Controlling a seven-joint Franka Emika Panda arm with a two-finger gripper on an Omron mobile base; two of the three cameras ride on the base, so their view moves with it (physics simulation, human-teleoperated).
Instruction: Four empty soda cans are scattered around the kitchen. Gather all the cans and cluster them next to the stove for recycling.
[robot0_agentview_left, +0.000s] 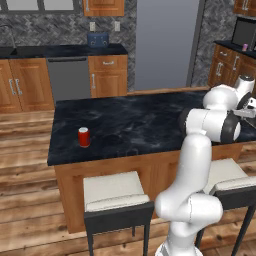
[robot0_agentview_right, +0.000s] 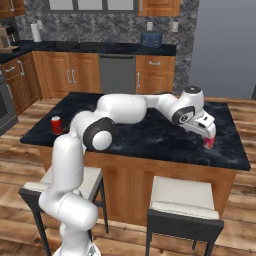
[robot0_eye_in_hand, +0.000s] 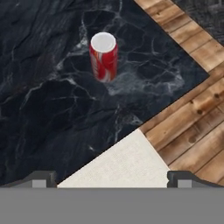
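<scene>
Two cans share your island (robot0_agentview_left: 150, 120): red-and-white can (robot0_eye_in_hand: 104, 57) under your released gripper (robot0_agentview_right: 206, 131), probably lined up for grasping; plain red can (robot0_agentview_left: 83, 137) well apart

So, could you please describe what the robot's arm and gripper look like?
The arm is glossy white, built of rounded tubular segments with dark grey rings at the joints. Its white gripper ends in two small dark grey jaws, each with a lighter square pad. No cables or markings show.

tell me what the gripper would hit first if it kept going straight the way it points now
Probably the red-and-white can standing on the black island counter. The open gripper points down towards it, though the counter may come first; depth is unclear.
</scene>
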